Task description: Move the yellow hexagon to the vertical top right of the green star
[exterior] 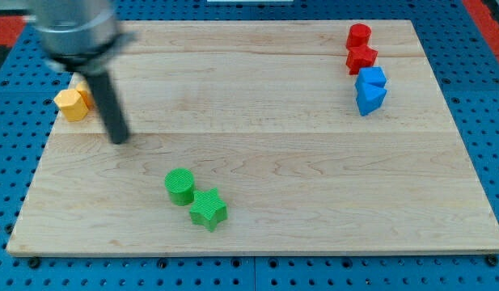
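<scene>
The yellow hexagon (70, 104) lies near the board's left edge, with another yellow block (83, 90) partly hidden behind the rod just above and right of it. The green star (208, 208) lies low in the middle-left of the board, touching the green cylinder (180, 186) at its upper left. My tip (119, 139) rests on the board right of and a little below the yellow hexagon, apart from it, and well up-left of the green blocks.
At the view's top right stand a red cylinder (359, 35) and a red star (361, 57), with two blue blocks (371, 79) (370, 99) below them. The wooden board (265, 121) sits on a blue pegboard.
</scene>
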Controlling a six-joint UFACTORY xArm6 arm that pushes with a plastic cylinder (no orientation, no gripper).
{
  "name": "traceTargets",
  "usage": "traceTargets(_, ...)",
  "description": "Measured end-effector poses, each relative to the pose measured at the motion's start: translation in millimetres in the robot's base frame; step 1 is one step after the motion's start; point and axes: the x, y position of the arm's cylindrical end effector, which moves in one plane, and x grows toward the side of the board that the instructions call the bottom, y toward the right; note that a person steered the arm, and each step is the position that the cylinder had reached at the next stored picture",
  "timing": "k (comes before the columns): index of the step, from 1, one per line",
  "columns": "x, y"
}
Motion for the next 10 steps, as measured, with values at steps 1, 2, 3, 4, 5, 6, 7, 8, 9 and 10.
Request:
traceTargets(1, -30.6, -77.0)
traceTargets(2, -52.6, -60.2)
traceTargets(3, -56.3, 14.9)
traceTargets(4, -79.3, 25.5)
traceTargets(5, -102.4, 59.6)
traceTargets(6, -68.1, 130.1)
traceTargets(7, -92.3, 97.0)
traceTargets(8, -69.9, 83.5)
traceTargets(9, -29.5, 83.5)
traceTargets(10, -26.8, 111.2)
